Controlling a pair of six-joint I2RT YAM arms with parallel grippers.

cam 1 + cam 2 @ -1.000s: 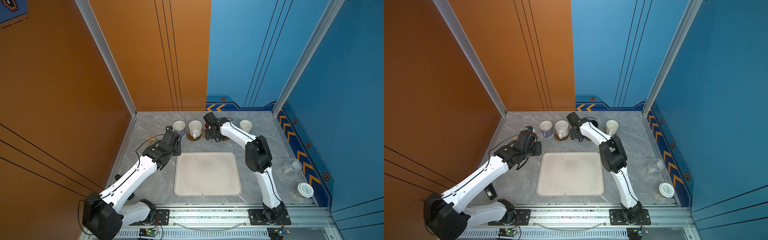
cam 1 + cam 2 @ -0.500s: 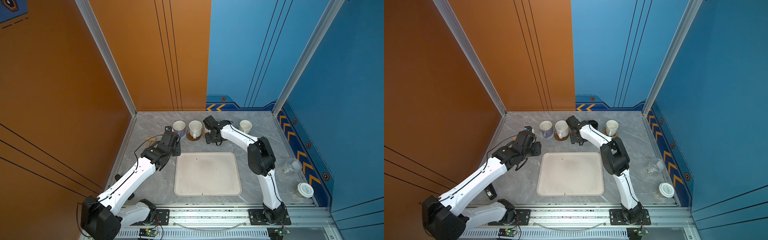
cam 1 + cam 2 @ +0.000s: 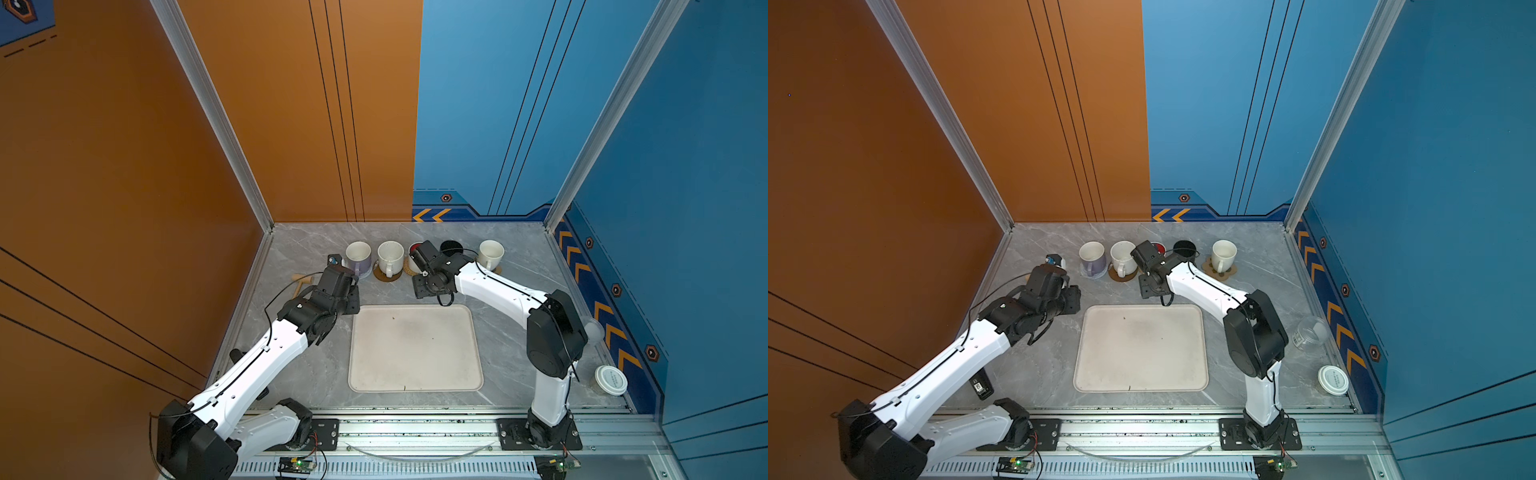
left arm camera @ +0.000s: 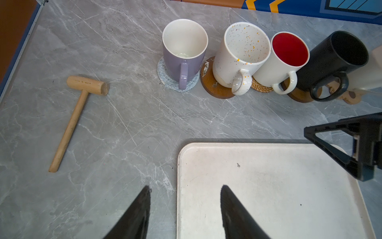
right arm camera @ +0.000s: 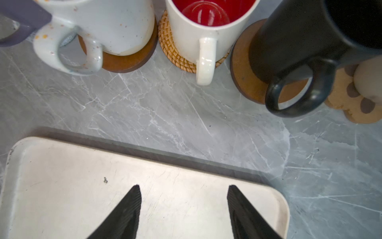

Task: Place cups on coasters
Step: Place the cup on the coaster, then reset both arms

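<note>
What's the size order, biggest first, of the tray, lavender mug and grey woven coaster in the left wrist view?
1. tray, also nearest the camera
2. lavender mug
3. grey woven coaster, partly hidden under that mug

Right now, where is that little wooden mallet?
In the left wrist view, the wooden mallet lies flat on the table, on the robot's left, apart from the lavender mug.

Red mug [image 3: 414, 248] mostly hidden behind right arm [image 3: 494, 286] in both top views. Cream mug [image 4: 373, 70] blurred & cut by pic edge, left wrist view; lavender mug [image 5: 22, 18] cut off, blurry, right wrist view.
</note>
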